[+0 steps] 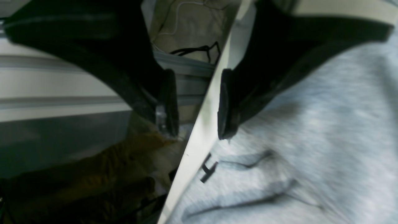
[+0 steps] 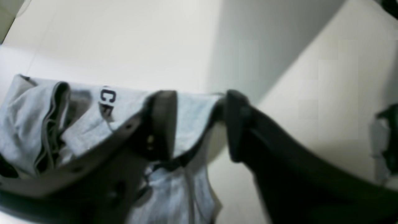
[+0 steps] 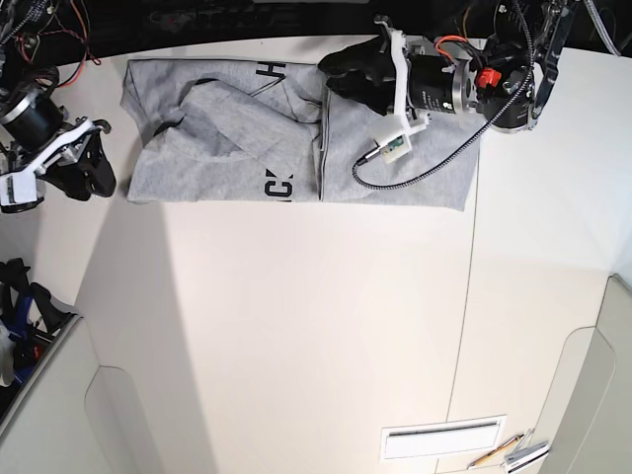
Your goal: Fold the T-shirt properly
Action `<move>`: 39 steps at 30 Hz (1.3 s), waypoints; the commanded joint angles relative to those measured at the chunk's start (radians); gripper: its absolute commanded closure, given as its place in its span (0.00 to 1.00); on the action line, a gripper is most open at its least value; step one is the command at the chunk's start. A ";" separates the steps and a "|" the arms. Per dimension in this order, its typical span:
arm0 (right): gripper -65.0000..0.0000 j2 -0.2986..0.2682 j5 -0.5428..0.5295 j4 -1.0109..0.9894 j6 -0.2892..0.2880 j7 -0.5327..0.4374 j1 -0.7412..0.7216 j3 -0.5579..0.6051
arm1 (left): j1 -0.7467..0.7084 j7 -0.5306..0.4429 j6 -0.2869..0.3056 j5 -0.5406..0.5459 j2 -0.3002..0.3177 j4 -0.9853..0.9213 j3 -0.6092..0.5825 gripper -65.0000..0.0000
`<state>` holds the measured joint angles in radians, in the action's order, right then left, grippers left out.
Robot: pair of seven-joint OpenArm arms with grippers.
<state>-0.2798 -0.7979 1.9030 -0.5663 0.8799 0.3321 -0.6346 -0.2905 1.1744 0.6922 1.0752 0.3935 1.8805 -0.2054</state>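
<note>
The heather-grey T-shirt (image 3: 227, 148) lies as a wide band across the far end of the white table (image 3: 296, 326), with black letters showing at its edges. My left gripper (image 3: 328, 74) hovers over the shirt's far edge near the middle. In the left wrist view its jaws (image 1: 197, 105) stand apart with nothing between them, over the table edge, the T-shirt (image 1: 311, 149) beneath. My right gripper (image 3: 89, 181) sits just off the shirt's left end. In the right wrist view it is open (image 2: 199, 124), its fingers (image 2: 161, 124) apart, and rumpled T-shirt layers (image 2: 34, 124) lie beyond.
A black cable (image 3: 415, 170) from the left arm loops over the right part of the shirt. A white slotted plate (image 3: 444, 439) and a pencil (image 3: 499, 454) lie at the near edge. The table drops off on the left beside the right arm.
</note>
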 commanded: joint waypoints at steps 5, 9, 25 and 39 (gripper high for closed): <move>0.36 -0.031 -0.062 0.011 -0.007 0.063 0.027 -0.039 | 0.005 -0.014 0.006 0.054 0.006 0.031 0.079 0.66; 0.36 -0.042 -0.094 -0.025 -0.008 0.064 0.065 -0.039 | 0.008 -0.014 0.006 0.081 0.006 0.032 0.124 0.66; 0.36 -0.042 -0.243 -0.342 -0.061 0.077 0.014 -0.025 | 0.011 -0.010 0.006 0.081 0.006 0.032 0.135 0.66; 0.41 -0.027 -0.291 -0.142 -0.066 0.109 0.010 -0.025 | 0.011 -0.010 0.006 0.060 0.006 0.032 0.135 0.66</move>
<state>-0.2958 -1.0649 1.7481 -0.6235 1.0035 0.3435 -0.6525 -0.2855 1.1786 0.6922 1.1110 0.3935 1.8927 -0.0753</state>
